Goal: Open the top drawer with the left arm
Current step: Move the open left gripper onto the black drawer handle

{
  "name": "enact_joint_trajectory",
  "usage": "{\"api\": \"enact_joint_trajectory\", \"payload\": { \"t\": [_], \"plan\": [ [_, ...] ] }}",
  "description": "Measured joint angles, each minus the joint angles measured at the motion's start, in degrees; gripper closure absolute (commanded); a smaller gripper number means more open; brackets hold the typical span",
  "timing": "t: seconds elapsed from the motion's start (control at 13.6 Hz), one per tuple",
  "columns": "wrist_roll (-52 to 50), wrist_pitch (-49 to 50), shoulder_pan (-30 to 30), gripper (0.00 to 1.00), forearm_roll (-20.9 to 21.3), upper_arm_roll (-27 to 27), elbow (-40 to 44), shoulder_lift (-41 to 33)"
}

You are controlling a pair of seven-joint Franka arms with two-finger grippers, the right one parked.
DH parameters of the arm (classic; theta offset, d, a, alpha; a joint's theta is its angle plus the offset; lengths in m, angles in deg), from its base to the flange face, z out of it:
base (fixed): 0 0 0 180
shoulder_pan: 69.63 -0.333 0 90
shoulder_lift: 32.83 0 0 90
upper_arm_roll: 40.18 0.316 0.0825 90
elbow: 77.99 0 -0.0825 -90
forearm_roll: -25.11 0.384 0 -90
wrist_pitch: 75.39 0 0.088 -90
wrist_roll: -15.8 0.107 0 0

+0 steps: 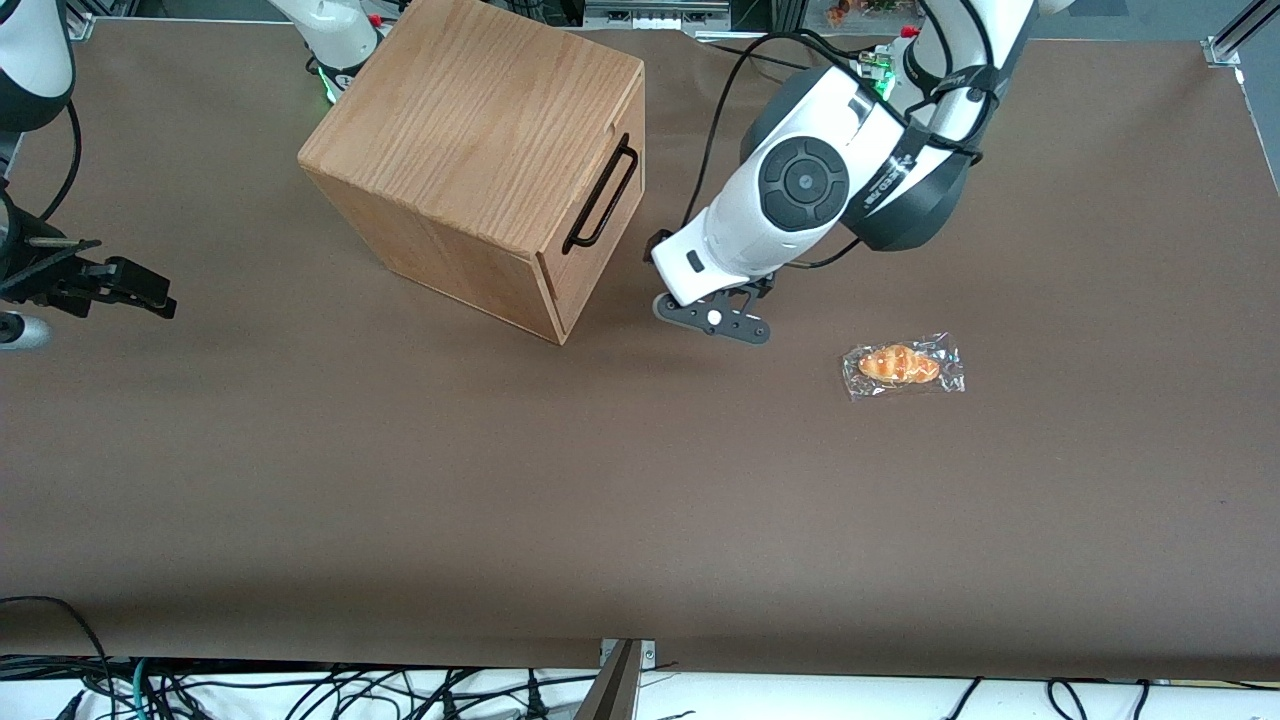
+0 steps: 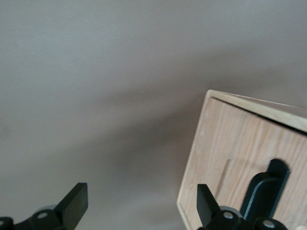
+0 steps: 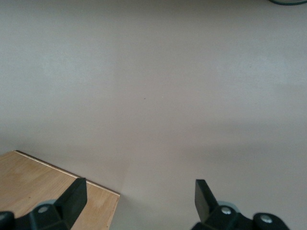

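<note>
A light oak cabinet [image 1: 470,140] stands on the brown table. Its top drawer [image 1: 612,150] looks shut, flush with the cabinet's front, and a thin black bar handle [image 1: 600,195] runs across it. The left arm's gripper [image 1: 712,320] hangs well above the table just in front of that drawer front, a short gap away from the handle. In the left wrist view the gripper [image 2: 142,194] is open with only bare table between its fingers. One fingertip [image 2: 205,197] overlaps the edge of the drawer front [image 2: 240,143], and the handle's end [image 2: 268,184] shows beside it.
A wrapped bread roll [image 1: 903,365] lies on the table toward the working arm's end, nearer to the front camera than the gripper. The brown table mat [image 1: 500,480] stretches out toward the front camera.
</note>
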Motion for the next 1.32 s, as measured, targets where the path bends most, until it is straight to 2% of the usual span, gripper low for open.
{"api": "enact_joint_trajectory", "payload": {
  "t": [1.32],
  "plan": [
    [3.6,-0.7,6.1,0.00,-0.3,-0.3,-0.4,1.4]
  ]
}}
